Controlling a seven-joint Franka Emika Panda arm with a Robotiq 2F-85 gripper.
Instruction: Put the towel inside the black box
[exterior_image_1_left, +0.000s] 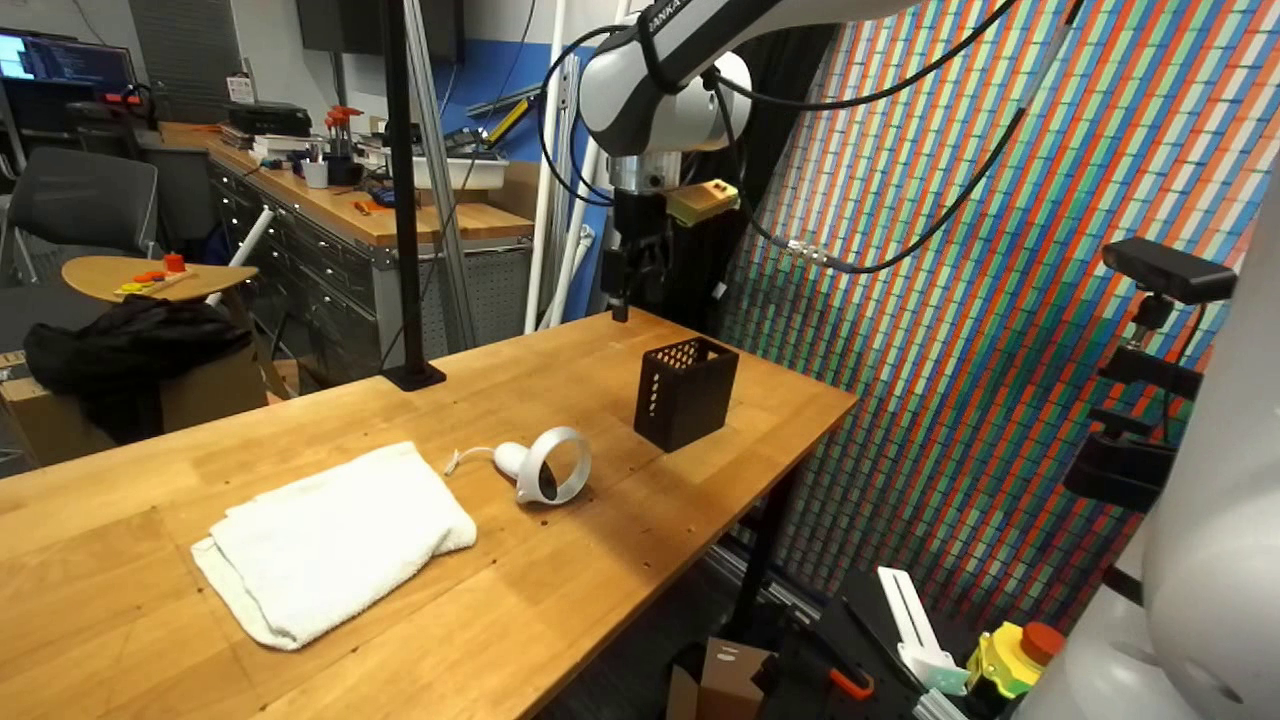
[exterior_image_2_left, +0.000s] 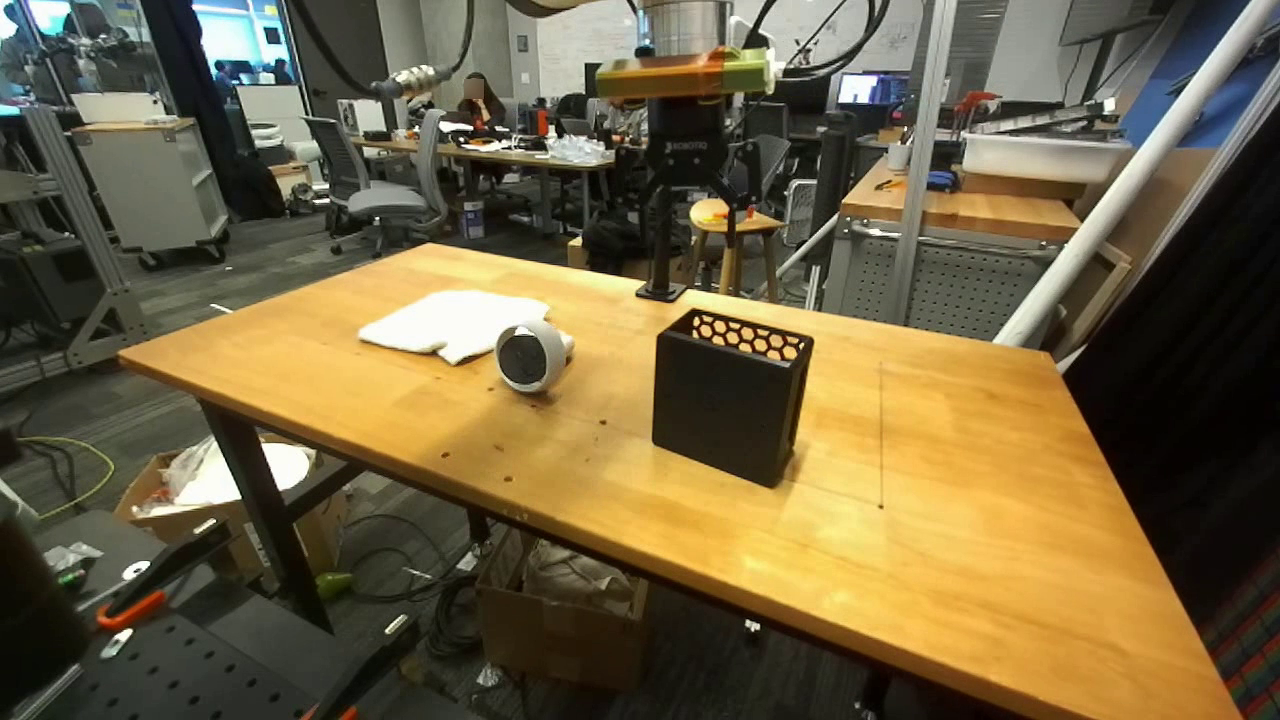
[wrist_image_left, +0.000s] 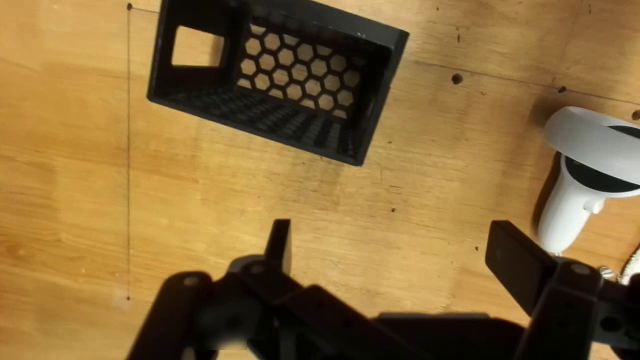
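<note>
The white towel (exterior_image_1_left: 335, 540) lies folded flat on the wooden table; it also shows in an exterior view (exterior_image_2_left: 450, 318). The black box (exterior_image_1_left: 690, 402) stands upright on the table with its open top up and honeycomb holes in its sides and bottom. It shows in an exterior view (exterior_image_2_left: 725, 405) and in the wrist view (wrist_image_left: 374, 115), where its inside looks empty. My gripper (wrist_image_left: 390, 225) is open with nothing between its fingers. In both exterior views the gripper (exterior_image_1_left: 642, 290) (exterior_image_2_left: 697, 225) hangs above the table near the box, away from the towel.
A white ring-shaped controller (exterior_image_1_left: 550, 470) with a cord lies between towel and box; it shows in the wrist view (wrist_image_left: 575, 200) too. A black post (exterior_image_1_left: 408, 200) stands at a table edge. A patterned curtain (exterior_image_1_left: 950, 350) hangs beside the table.
</note>
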